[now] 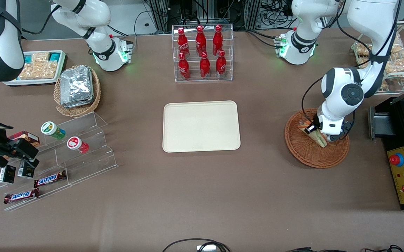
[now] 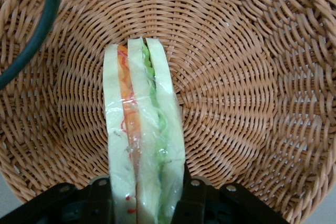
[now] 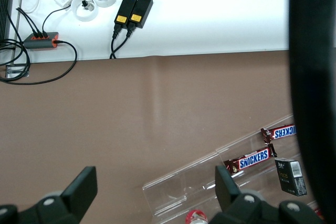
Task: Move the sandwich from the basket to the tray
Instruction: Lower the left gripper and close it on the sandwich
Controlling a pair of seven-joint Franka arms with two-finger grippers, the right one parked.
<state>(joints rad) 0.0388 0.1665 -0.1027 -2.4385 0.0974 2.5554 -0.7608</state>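
Note:
The sandwich (image 2: 140, 129) is a wrapped wedge of pale bread with orange, red and green layers. It stands on edge in the reddish-brown wicker basket (image 2: 236, 77). My left gripper (image 2: 142, 203) is down in the basket with a dark finger (image 2: 100, 203) beside each bread face, closing on the sandwich. In the front view the gripper (image 1: 322, 136) sits over the basket (image 1: 314, 154) with the sandwich (image 1: 315, 135) showing beside it. The cream tray (image 1: 201, 126) lies flat at the table's middle, bare, toward the parked arm from the basket.
A clear rack of red bottles (image 1: 202, 52) stands farther from the front camera than the tray. A black box with a red button (image 1: 403, 171) lies beside the basket at the working arm's end. A tan basket of foil packs (image 1: 77, 89) and a clear stepped stand with snacks (image 1: 69, 154) lie toward the parked arm's end.

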